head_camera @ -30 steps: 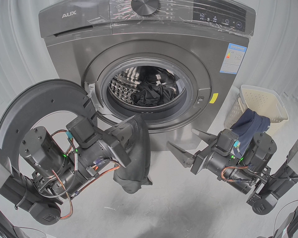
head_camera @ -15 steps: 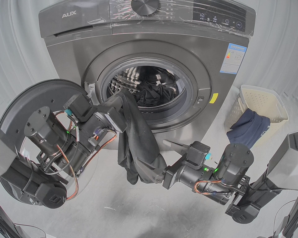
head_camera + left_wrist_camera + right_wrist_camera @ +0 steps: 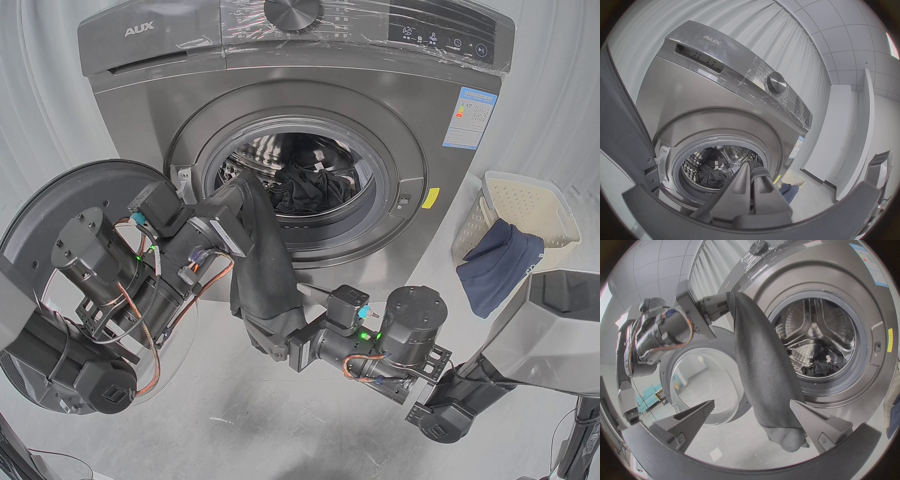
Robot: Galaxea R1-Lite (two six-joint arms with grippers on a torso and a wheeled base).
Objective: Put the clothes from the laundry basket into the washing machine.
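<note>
- Two grippers are in play and three lots of clothing show: one hanging black garment, one dark heap in the drum, and one navy garment on the basket.
- The left gripper is clenched on the top edge of the black garment. It holds it just in front of the washing machine opening, at the lower rim on the door side.
- The garment hangs straight down from that gripper as one long fold, its lower end bunched well clear of the floor.
- The right gripper is spread wide below the left one. Its two fingers straddle the lower part of the garment: one lies right at the cloth's edge, the other well apart from it.
- Beyond the left gripper, inside the drum, lies the dark clothing; how many pieces it holds cannot be told.
- The single round door stands swung open beside the left arm.
- Well apart from the right gripper, beside the machine, stands one laundry basket. The navy garment is draped over its near rim.
</note>
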